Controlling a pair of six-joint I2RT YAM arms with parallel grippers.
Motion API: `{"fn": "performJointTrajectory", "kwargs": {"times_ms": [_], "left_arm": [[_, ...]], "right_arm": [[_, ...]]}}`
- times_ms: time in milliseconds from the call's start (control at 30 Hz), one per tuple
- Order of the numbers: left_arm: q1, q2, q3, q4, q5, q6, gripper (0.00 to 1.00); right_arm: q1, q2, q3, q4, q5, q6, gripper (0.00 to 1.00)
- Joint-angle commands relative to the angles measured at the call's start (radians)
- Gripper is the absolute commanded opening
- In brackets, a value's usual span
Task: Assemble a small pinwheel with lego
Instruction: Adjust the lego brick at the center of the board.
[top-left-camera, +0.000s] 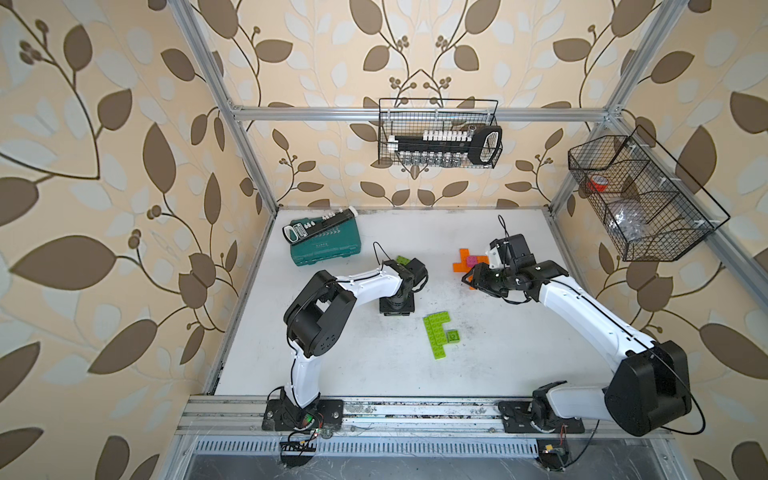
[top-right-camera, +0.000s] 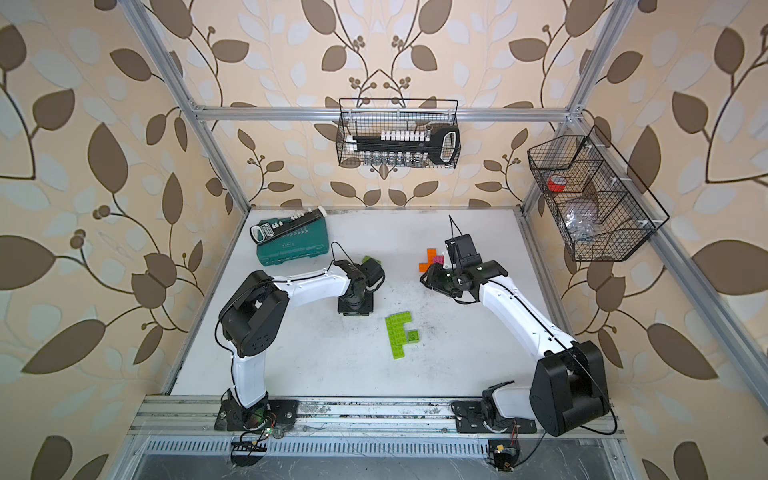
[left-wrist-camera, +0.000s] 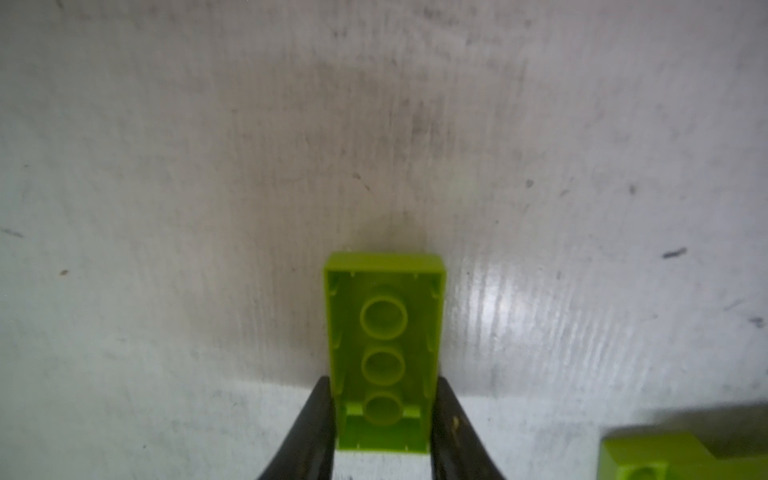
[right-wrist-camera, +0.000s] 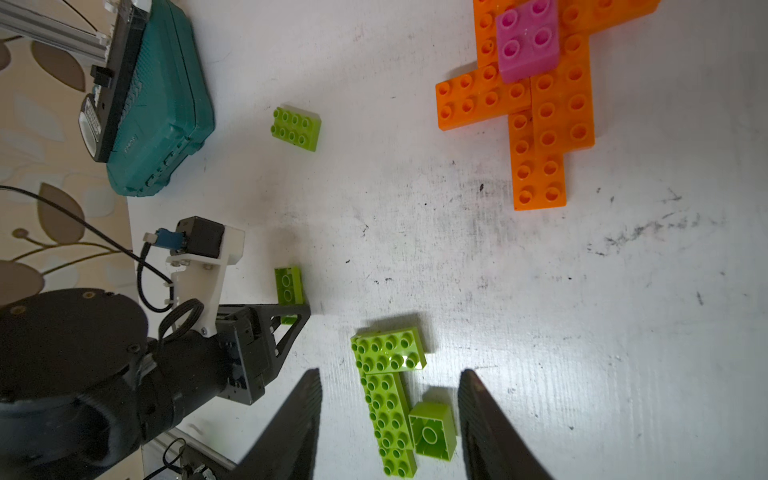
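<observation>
Bright orange bricks (right-wrist-camera: 557, 108), lime green bricks (right-wrist-camera: 388, 415), pink brick (right-wrist-camera: 528, 41), teal case (right-wrist-camera: 166, 104), leaf-patterned wallpaper (top-left-camera: 104, 166).

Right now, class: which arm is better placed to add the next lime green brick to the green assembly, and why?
Probably left. The left gripper is shut on a lime green brick, not far from the green assembly. The right gripper is open and empty, over by the orange assembly.

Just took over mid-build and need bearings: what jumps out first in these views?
The left hand is shut on a lime green brick, its hollow underside showing in the left wrist view. An orange cross topped by a pink brick lies on the right half of the table, by the open right hand. A green L-shaped piece sits mid-table.
</observation>
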Motion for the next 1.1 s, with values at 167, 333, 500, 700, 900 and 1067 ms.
{"fn": "performJointTrajectory", "kwargs": {"times_ms": [167,333,500,700,900,1067], "left_arm": [[0.020,-0.238,-0.097,0.096,0.101,0.026,0.25],[0.129,-0.493,-0.247,0.308,0.368,0.000,0.24],[0.213,-0.679,-0.291,0.459,0.576,-0.034,0.18],[0.220,-0.775,-0.274,0.648,0.766,-0.093,0.12],[0.220,-0.805,-0.296,0.875,0.878,-0.207,0.02],[0.214,-0.802,-0.294,0.947,0.936,-0.232,0.00]], "right_arm": [[-0.003,-0.129,-0.045,0.078,-0.049,0.018,0.50],[-0.003,-0.187,-0.112,0.285,-0.201,0.108,0.60],[-0.001,-0.185,-0.143,0.544,-0.389,0.223,0.72],[0.053,-0.165,-0.132,0.808,-0.517,0.364,0.77],[0.139,-0.161,-0.065,0.902,-0.548,0.417,0.82],[0.182,-0.130,-0.042,0.980,-0.579,0.476,0.81]]}}
